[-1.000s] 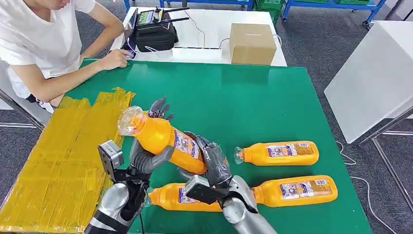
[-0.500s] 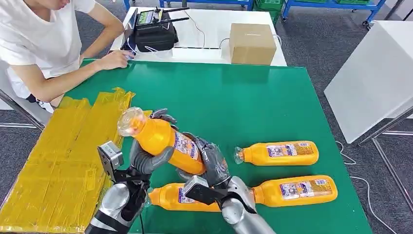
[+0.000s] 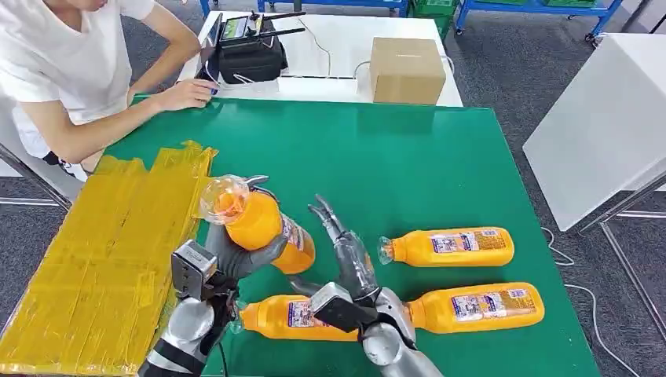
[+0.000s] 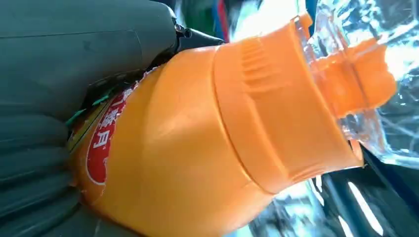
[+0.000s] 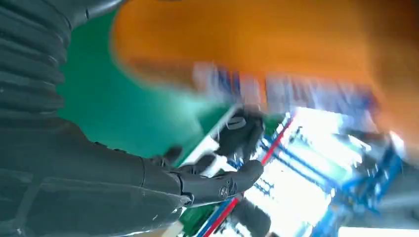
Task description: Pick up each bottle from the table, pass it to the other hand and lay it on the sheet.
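Gripping the orange bottle [image 3: 263,228] around its body, your left hand [image 3: 236,253] has it lifted off the green table [image 3: 408,165], tilted with the clear cap end [image 3: 224,198] pointing up and toward the yellow sheet [image 3: 94,251]. In the left wrist view you see that same bottle [image 4: 207,133] close up, its orange shoulder and clear cap against the grey thumb [image 4: 89,54] wrapped over it. Your right hand [image 3: 349,263] sits just beside the bottle's lower end with its fingers [image 3: 330,220] spread and stretched upward, holding nothing; whether the palm touches the bottle you cannot tell from above. The right wrist view is blurred, showing dark fingers [image 5: 217,185] apart and an orange body [image 5: 276,44] above them.

Three more bottles lie on their sides on the table: one [image 3: 451,247] to the right of your hands, one [image 3: 479,306] nearer the front edge on the right, and one [image 3: 294,316] at the front, partly hidden behind your right wrist. The sheet lies along the table's left side with no bottle on it. A person [image 3: 71,71] sits at the far left corner, a hand [image 3: 184,94] resting on the table edge. Beyond, a white table carries a black device [image 3: 250,47] and a cardboard box [image 3: 406,69]
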Available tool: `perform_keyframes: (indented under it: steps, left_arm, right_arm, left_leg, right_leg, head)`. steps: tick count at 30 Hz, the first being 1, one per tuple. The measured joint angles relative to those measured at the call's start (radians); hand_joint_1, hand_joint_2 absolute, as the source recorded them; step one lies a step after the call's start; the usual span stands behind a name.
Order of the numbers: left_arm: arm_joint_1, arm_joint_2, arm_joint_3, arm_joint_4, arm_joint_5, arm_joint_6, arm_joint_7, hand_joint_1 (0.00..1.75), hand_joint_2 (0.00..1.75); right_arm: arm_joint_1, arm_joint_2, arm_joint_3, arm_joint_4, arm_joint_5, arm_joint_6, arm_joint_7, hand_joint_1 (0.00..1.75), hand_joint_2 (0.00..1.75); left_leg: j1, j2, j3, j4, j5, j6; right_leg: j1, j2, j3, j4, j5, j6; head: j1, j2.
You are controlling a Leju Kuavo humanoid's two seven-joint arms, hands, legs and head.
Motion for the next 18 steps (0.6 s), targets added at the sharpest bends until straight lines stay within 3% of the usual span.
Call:
perform_keyframes:
  steps: [3,4,9,13,14,18]
  left_arm:
    - [-0.014,0.02,0.005,-0.016,-0.155,0.098,0.008,1.75,1.75]
    - [-0.021,0.028,0.007,-0.018,-0.224,0.139,0.024,1.75,1.75]
    - [-0.052,0.063,0.032,-0.012,-0.467,0.272,0.084,1.75,1.75]
    - [-0.079,0.099,0.047,0.027,-0.802,0.387,0.21,1.75,1.75]
    - [-0.084,0.109,0.055,0.039,-0.868,0.404,0.237,1.75,1.75]
    - [-0.117,0.157,0.071,0.113,-1.108,0.389,0.356,1.75,1.75]
  right_arm:
    - [0.032,-0.017,-0.023,-0.102,-0.033,0.014,-0.005,0.0,1.75]
    - [0.042,-0.023,-0.029,-0.13,-0.052,0.023,-0.006,0.0,0.0]
    - [0.08,-0.053,-0.069,-0.256,-0.126,0.058,-0.006,0.0,0.0]
    - [0.113,-0.075,-0.108,-0.332,-0.215,0.097,-0.01,0.0,0.0]
    - [0.122,-0.081,-0.118,-0.346,-0.236,0.108,-0.01,0.0,1.75]
    - [0.158,-0.1,-0.169,-0.408,-0.332,0.15,-0.025,0.0,1.75]
  left_leg:
    - [0.0,0.0,0.0,0.0,0.0,0.0]
    - [0.0,0.0,0.0,0.0,0.0,0.0]
    - [0.0,0.0,0.0,0.0,0.0,0.0]
    - [0.0,0.0,0.0,0.0,0.0,0.0]
    - [0.0,0.0,0.0,0.0,0.0,0.0]
    - [0.0,0.0,0.0,0.0,0.0,0.0]
  right_leg:
    - [0.0,0.0,0.0,0.0,0.0,0.0]
    - [0.0,0.0,0.0,0.0,0.0,0.0]
    - [0.0,0.0,0.0,0.0,0.0,0.0]
    - [0.0,0.0,0.0,0.0,0.0,0.0]
    - [0.0,0.0,0.0,0.0,0.0,0.0]
    - [0.0,0.0,0.0,0.0,0.0,0.0]
  head:
    - [0.0,0.0]
    - [0.0,0.0]
    - [0.0,0.0]
    - [0.0,0.0]
    - [0.0,0.0]
    - [0.0,0.0]
